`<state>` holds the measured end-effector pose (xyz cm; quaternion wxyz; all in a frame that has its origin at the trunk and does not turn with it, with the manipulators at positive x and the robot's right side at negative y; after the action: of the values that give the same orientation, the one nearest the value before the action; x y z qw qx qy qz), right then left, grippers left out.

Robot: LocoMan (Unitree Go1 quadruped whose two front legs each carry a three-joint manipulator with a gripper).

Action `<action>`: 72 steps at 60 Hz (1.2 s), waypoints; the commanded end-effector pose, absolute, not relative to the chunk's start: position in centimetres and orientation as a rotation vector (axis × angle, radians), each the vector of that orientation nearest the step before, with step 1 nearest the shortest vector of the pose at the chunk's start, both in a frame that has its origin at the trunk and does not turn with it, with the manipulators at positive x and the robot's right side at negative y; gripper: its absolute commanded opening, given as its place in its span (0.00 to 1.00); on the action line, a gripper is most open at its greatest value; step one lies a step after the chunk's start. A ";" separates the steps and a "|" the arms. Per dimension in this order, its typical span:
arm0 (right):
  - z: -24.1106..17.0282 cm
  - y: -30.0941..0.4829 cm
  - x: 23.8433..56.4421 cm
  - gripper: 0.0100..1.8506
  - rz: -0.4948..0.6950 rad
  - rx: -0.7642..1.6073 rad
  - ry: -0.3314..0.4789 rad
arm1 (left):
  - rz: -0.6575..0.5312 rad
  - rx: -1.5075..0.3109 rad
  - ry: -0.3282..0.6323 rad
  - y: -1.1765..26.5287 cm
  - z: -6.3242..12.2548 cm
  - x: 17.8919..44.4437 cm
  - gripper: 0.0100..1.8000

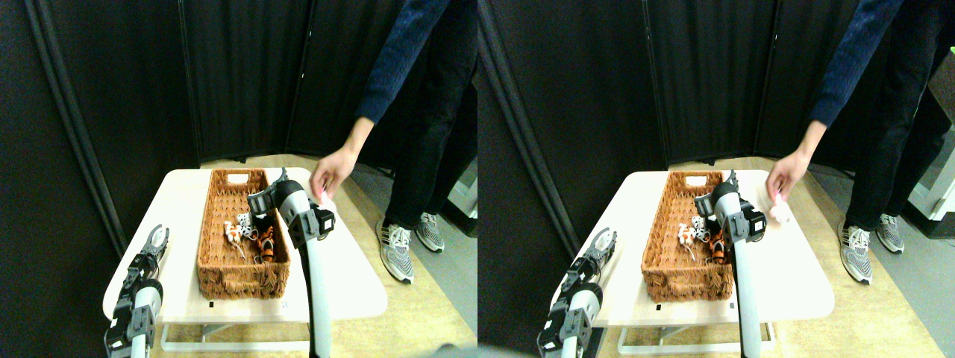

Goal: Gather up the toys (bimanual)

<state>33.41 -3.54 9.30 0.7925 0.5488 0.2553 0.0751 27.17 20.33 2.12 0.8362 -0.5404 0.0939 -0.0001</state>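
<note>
A basket [240,237] sits lengthwise at the center of a table [351,291], with several toys [250,233] clustered inside it. The right gripper [261,200] hangs over the basket's 1 o'clock edge, the left gripper [157,242] sits at 9 o'clock near the table's edge, and a person's hand [328,175] reaches in at 2 o'clock.

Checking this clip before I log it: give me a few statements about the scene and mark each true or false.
1. The wicker basket sits on the white table. True.
2. The basket is empty. False: toys lie inside.
3. A person's hand reaches over the table's far right side. True.
4. The right pincer hangs over the floor. False: it is above the basket.
5. The left pincer is inside the basket. False: it is left of it.
</note>
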 end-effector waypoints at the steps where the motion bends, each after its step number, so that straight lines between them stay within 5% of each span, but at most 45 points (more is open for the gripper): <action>1: 9.4 -3.6 33.7 0.60 0.157 1.220 0.526 | -0.018 -1.148 0.156 20.0 3.0 27.2 0.02; 10: 9.2 -3.9 33.6 0.56 0.147 1.234 0.515 | -0.030 -1.155 0.156 20.0 3.0 27.0 0.02; 23: 9.4 -5.3 33.6 0.36 0.101 1.290 0.404 | -0.046 -1.151 0.172 20.2 2.9 26.8 0.03; 34: 9.5 -9.4 33.3 0.24 0.064 1.277 0.215 | -0.063 -1.136 0.175 20.1 2.7 27.1 0.02; 40: 9.3 -11.4 32.8 0.26 0.035 1.252 0.141 | -0.074 -1.127 0.181 20.1 2.5 27.3 0.03; 58: 7.5 -15.1 32.3 0.26 -0.016 1.250 0.104 | -0.067 -1.148 0.196 19.5 2.4 27.6 0.04; 72: 3.4 -15.7 32.1 0.44 -0.105 1.295 0.159 | -0.076 -1.143 0.198 19.2 2.8 27.6 0.02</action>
<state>31.74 -15.82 4.22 0.7991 0.5945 0.0764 -0.0466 27.44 19.45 2.01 0.8310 -0.5459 0.1046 -0.0218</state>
